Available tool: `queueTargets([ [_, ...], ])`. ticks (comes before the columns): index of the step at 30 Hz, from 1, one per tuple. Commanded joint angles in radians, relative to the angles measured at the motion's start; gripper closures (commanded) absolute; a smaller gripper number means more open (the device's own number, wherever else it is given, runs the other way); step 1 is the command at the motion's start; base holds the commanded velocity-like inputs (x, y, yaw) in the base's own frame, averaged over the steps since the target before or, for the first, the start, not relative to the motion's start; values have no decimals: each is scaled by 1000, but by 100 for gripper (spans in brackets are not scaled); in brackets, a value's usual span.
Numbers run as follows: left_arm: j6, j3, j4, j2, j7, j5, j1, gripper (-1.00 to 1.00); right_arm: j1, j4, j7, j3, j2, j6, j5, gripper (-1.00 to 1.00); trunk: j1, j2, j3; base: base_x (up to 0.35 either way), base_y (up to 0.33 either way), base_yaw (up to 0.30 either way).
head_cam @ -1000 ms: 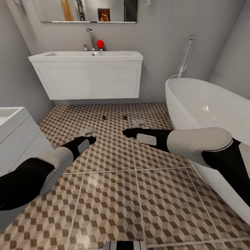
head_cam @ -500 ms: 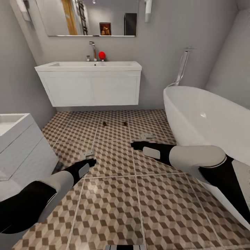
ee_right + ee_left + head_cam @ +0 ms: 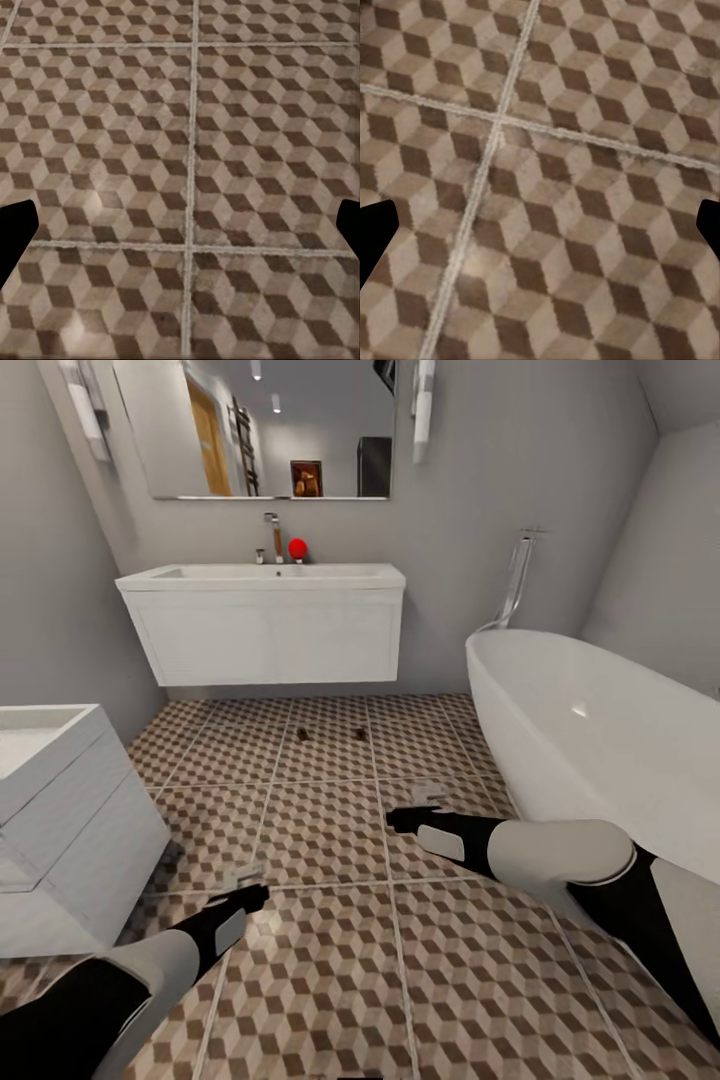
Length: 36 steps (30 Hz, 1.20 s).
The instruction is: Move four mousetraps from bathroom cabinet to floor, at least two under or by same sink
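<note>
Taking the sink (image 3: 265, 610) as the landmark and working toward it: nearest the camera, the left end effector (image 3: 243, 890) hangs low over the bathroom floor (image 3: 330, 960), well out from the sink and a little to its left end. In the left wrist view its fingertips (image 3: 375, 232) sit at the far edges of the picture with only bare tile between them, so it is spread wide and carries nothing. The right end effector (image 3: 405, 818) is somewhat nearer the sink, off its right end and close beside the bathtub (image 3: 600, 730); its fingertips (image 3: 15, 229) are likewise far apart over bare tile, and it is empty.

Closer in, two small dark-brown things, probably two of the mousetraps (image 3: 302, 734), lie on the tiles just in front of the sink, near each other but apart. They are too small to make out in detail.

A white drawer unit (image 3: 60, 810) stands at the left wall, short of the sink.

As a judgement, a trap should be light, stiff and thin, lying flat, so it offers little edge. It is best pinched across the wooden board's long sides, clear of the wire spring, which could snag or slip.
</note>
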Motion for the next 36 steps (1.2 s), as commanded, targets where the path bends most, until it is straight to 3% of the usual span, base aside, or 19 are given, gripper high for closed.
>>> queueTargets([
  [1,-8,-8,0,1,1,11,5,-100,5,-1,-3,9,0,-4,-6,-100,-1,0,3,0,0,0],
  [6,-24,-8,0,16,-6,45,20,-100,21,1,-3,17,2,-5,-3,-100,-3,1,22,0,0,0],
  [8,-29,-8,0,28,-8,78,25,-100,25,0,-3,19,6,-4,-2,-100,-4,2,30,0,0,0],
  [14,-38,-9,0,35,-11,130,60,-100,30,-2,-3,20,10,-2,-2,-100,-6,3,53,0,0,0],
  [19,-73,-10,0,33,-21,148,109,-100,33,-2,-4,21,10,-1,-3,-100,-9,4,73,0,0,0],
  [26,-111,-9,0,30,-26,165,128,-100,58,0,-4,21,10,0,-3,-100,-12,6,100,0,0,0],
  [33,-133,-9,0,30,-28,177,168,-100,107,4,-5,22,10,-2,-3,-100,-15,7,127,0,0,0],
  [36,-176,-9,0,30,-29,179,205,-100,149,5,-6,22,11,-4,-3,-100,-20,15,138,0,0,0],
])
